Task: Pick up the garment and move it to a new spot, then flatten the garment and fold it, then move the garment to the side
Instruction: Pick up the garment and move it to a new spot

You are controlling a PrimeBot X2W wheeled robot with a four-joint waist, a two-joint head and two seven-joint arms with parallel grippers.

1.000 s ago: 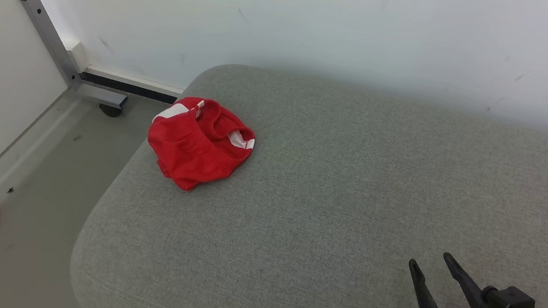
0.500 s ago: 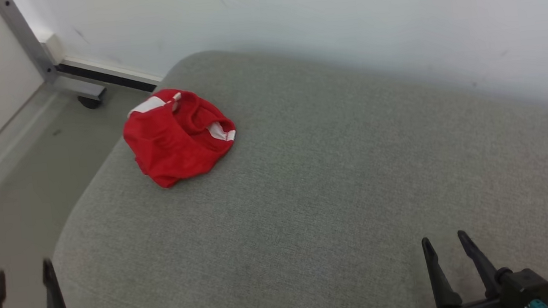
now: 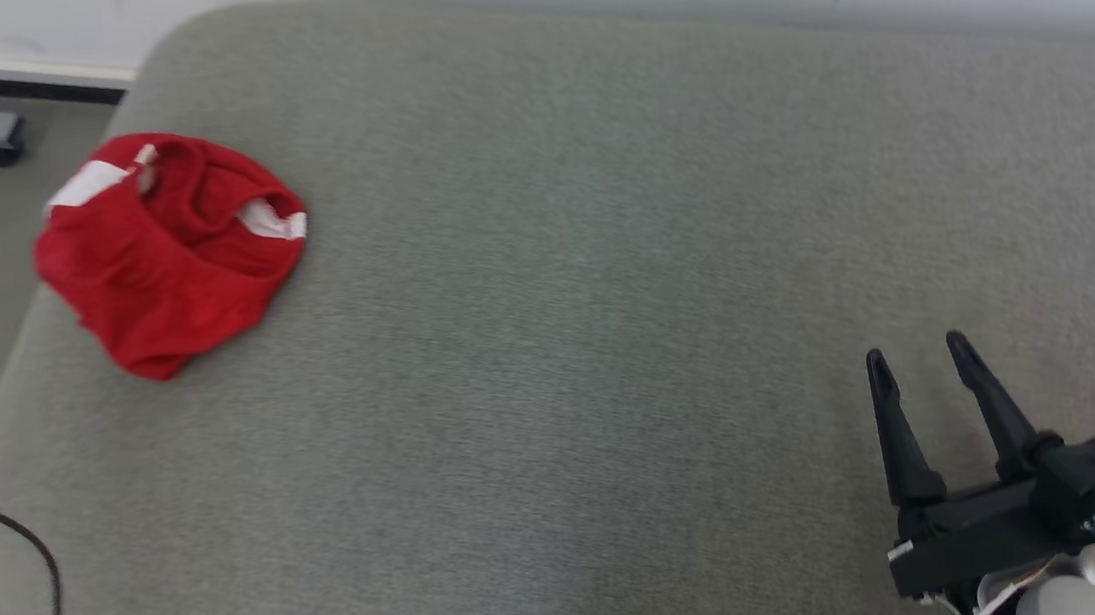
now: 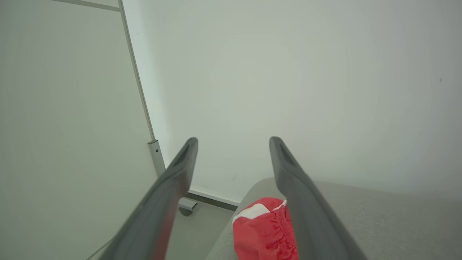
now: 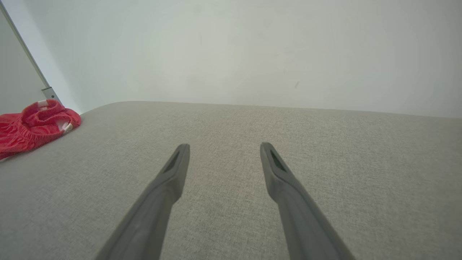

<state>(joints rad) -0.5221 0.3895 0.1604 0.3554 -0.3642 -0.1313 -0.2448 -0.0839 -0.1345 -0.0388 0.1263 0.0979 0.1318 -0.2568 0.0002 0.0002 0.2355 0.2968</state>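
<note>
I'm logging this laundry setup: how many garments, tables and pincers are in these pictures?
Crumpled red fabric garment with white bands: 1
Grey fabric-covered table: 1
Dark two-fingered pincers, both open and empty: 2, the left pincer and the right pincer
Total: 4

No writing, label, brand, number or sign can be read anywhere in these views. The white patches on the red garment [image 3: 164, 269], at ten o'clock in the head view, show no lettering that can be made out.
</note>
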